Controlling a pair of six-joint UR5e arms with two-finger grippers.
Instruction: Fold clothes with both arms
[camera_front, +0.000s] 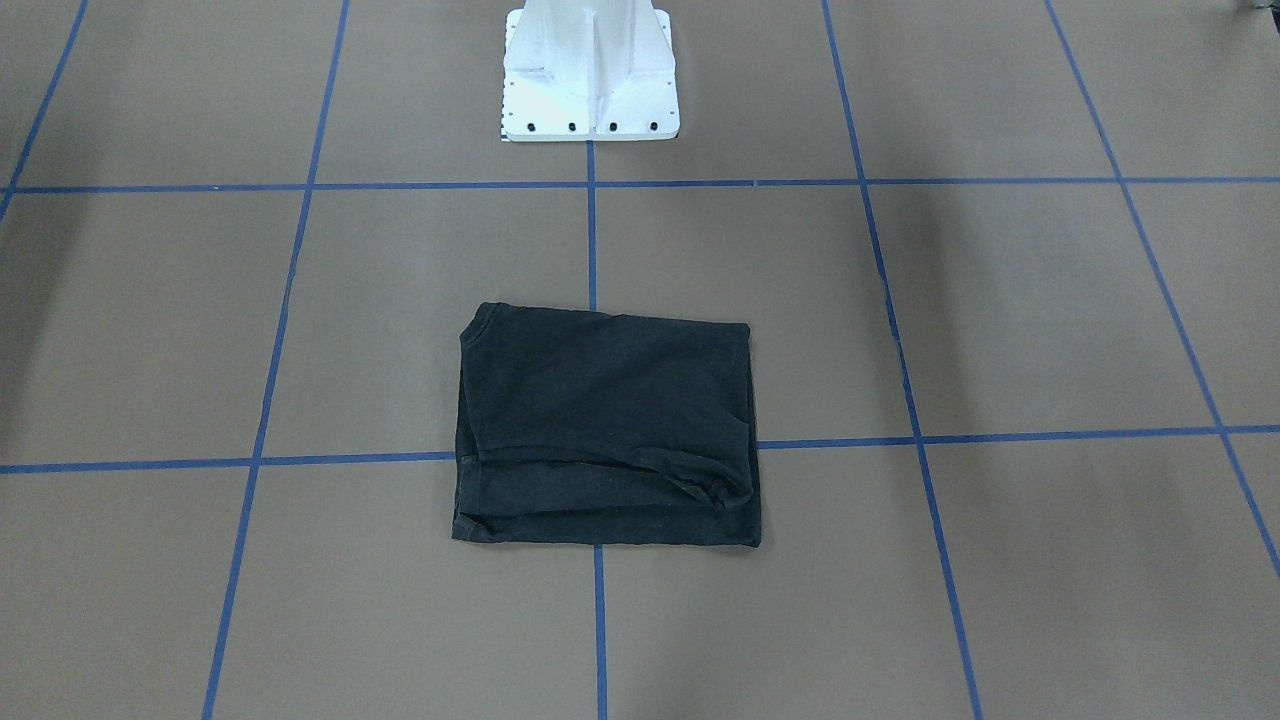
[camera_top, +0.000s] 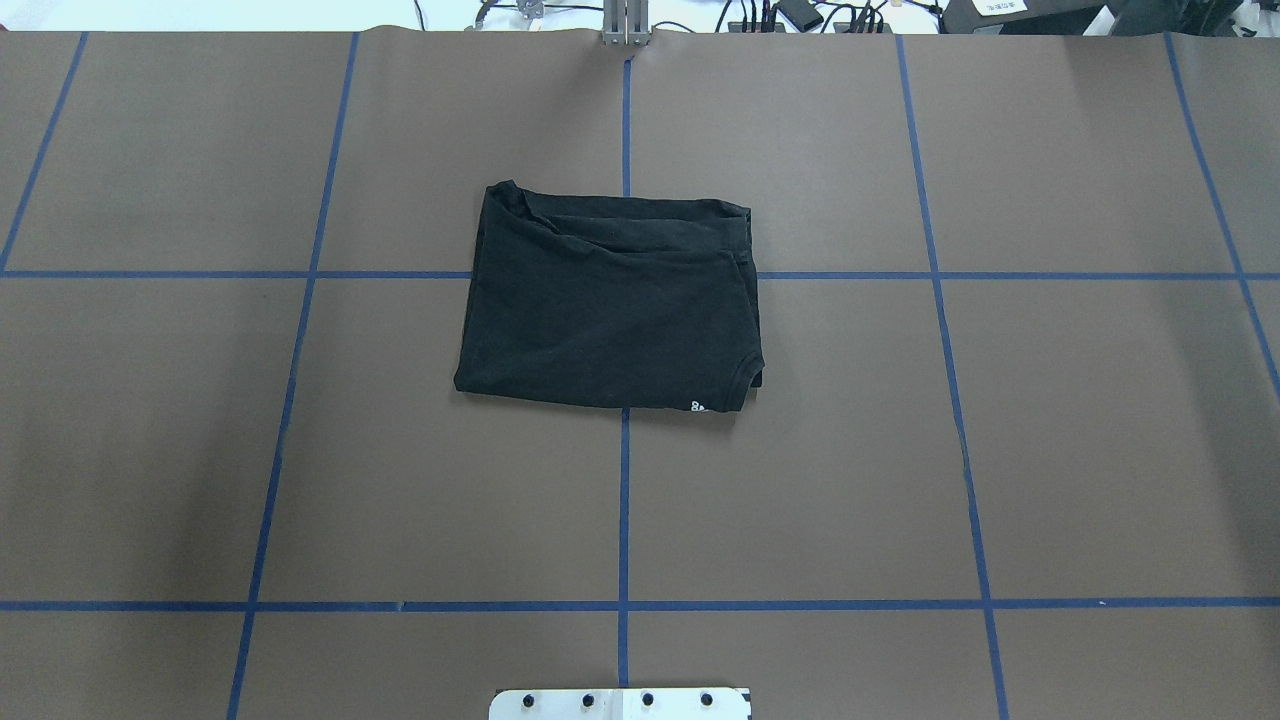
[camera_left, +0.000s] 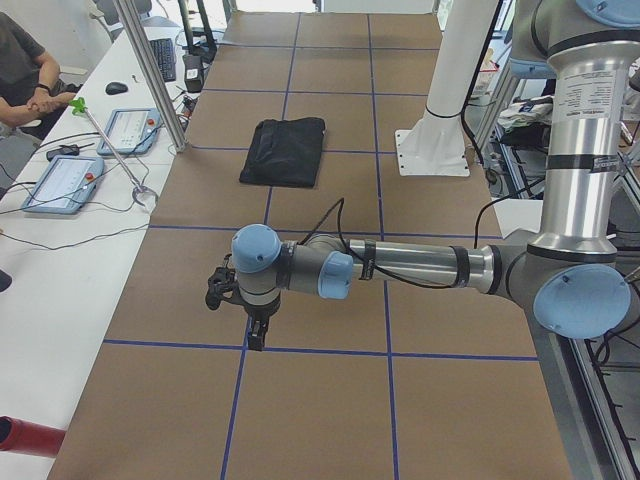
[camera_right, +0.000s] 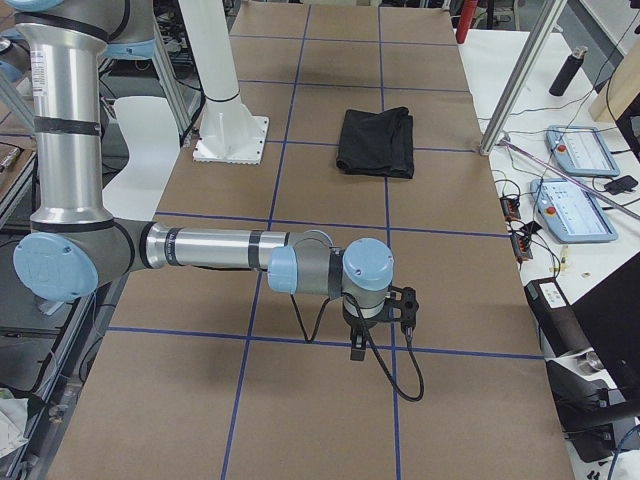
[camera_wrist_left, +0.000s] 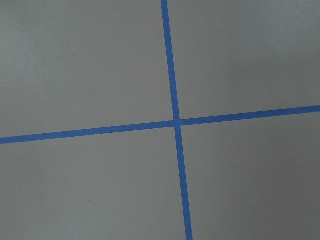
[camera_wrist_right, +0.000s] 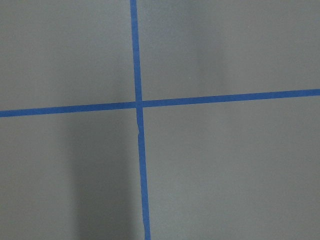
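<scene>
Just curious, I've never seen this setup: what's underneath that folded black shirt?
The brown table, whose blue tape lines run in under the T-shirt. Where they cross is covered, as is anything folded inside.

Robotics lab, test-bench setup.
You're at a brown-papered table gridded w/ blue tape; white bolted pedestal at 6 o'clock in overhead view, cables at 12. Left-side view: white bench at 9 w/ teach pendants, alu posts, tubular left arm over the grid.
</scene>
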